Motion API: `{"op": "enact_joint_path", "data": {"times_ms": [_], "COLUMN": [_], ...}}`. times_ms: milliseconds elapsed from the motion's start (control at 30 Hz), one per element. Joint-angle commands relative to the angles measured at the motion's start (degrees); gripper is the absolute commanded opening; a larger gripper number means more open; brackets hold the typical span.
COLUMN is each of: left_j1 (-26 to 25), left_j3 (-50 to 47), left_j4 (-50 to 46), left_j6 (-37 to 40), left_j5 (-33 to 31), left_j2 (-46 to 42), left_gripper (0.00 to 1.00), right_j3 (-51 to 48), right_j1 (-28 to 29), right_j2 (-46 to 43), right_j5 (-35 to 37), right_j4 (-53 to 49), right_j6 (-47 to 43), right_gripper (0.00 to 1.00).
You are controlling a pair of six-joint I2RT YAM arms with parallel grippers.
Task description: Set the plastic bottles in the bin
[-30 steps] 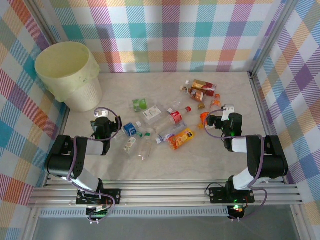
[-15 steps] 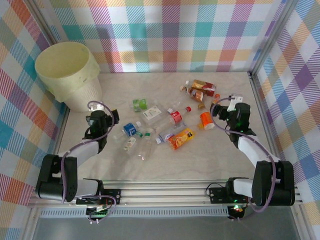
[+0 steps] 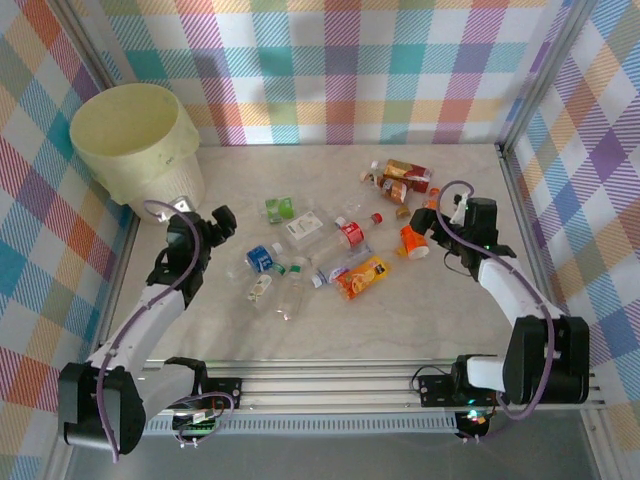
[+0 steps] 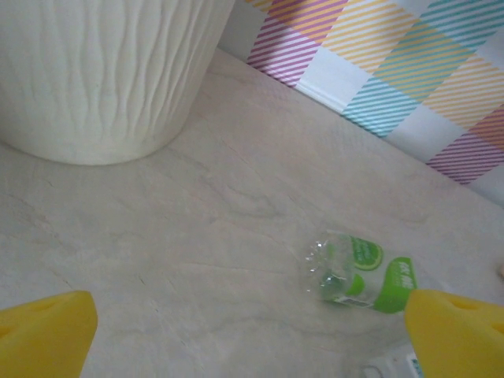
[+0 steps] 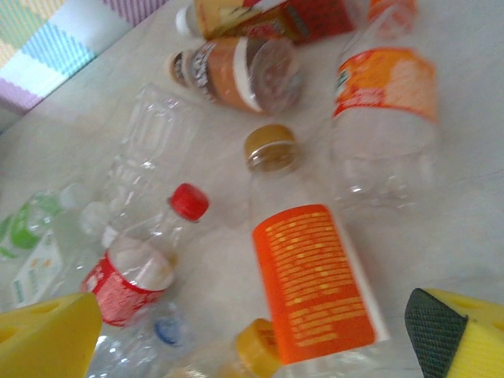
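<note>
Pale-yellow bin (image 3: 135,150) stands upright in far-left corner of table (image 3: 400,330); its ribbed white wall (image 4: 102,71) shows close in left wrist cam.

Plastic bottles (image 3: 330,250) lie scattered on tabletop, centre to far right, all on their sides, well apart from bin.

L gripper (image 3: 203,222) sits near bin base, btwn bin and bottle cluster. Jaws spread wide, nothing btwn them. In wrist cam the gripper (image 4: 252,339) looks over bare table, w/ green-label bottle (image 4: 358,272) just ahead near its right finger, not touching. Same bottle (image 3: 279,209) is the nearest one to L gripper from above.

R gripper (image 3: 440,225) is at right side of cluster, jaws also wide apart, not clamped on anything. Wrist cam: the gripper (image 5: 252,339) straddles orange-label bottle (image 5: 315,283), gold cap pointing away; contact w/ fingers can't tell. Red-cap, red-label bottle (image 5: 134,268) lies just left of it, brown-label bottle (image 5: 236,75) and a clear one w/ orange label (image 5: 386,102) beyond.
</note>
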Motion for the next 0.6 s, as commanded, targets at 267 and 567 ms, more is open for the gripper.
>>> {"op": "enact_joint_path", "data": {"times_ms": [267, 567], "left_j1": [-0.3, -0.2], "left_j3": [-2.1, -2.0], "left_j4": [-6.3, -5.0], "left_j6": [-5.0, -5.8], "left_j5": [3.9, 5.9], "left_j2": [-5.1, -4.4], "left_gripper": [1.0, 1.0], "right_j3": [11.7, 13.7], "right_j1": [6.2, 8.4], "right_j2": [10.9, 16.0], "right_j5": [7.3, 14.4], "right_j4": [-14.7, -16.0], "right_j6": [-3.0, -5.6], "right_gripper": [0.98, 0.82]}}
